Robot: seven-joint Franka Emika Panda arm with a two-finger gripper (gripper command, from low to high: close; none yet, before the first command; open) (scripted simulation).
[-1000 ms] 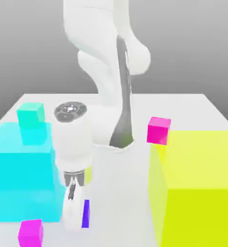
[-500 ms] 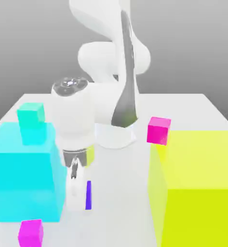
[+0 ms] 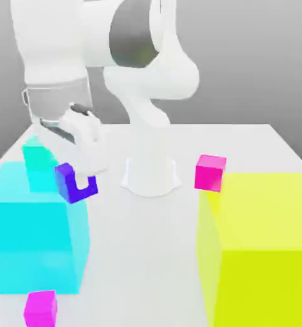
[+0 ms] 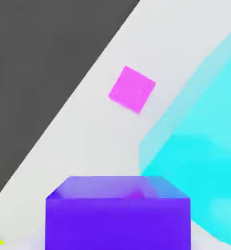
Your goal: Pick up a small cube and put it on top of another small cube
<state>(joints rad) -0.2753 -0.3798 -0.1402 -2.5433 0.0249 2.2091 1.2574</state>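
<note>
Pincer: the white two-finger pincer [image 3: 83, 169] was pinched on the small solid violet-blue cube [image 3: 70, 185], and it was tilted in the exterior view.
Violet-blue cube: it hung in the pincer above the pale, smooth worktop [image 3: 147, 255], with one white finger overlapping part of it; in the exterior view it appeared beside the upper right corner of the big cyan block.
Cyan block: the big, solid cyan block [image 3: 32, 236] stood toward the worktop's edge on the exterior view's left.
Teal cube: the small teal cube [image 3: 39, 156] sat on the cyan block or just behind it; which, could not be told.
Magenta cubes: one small magenta cube [image 3: 41, 309] lay near the cyan block's front; another, deeper pink cube [image 3: 211, 173] appeared at the back corner of the big yellow block [image 3: 262, 243].
</note>
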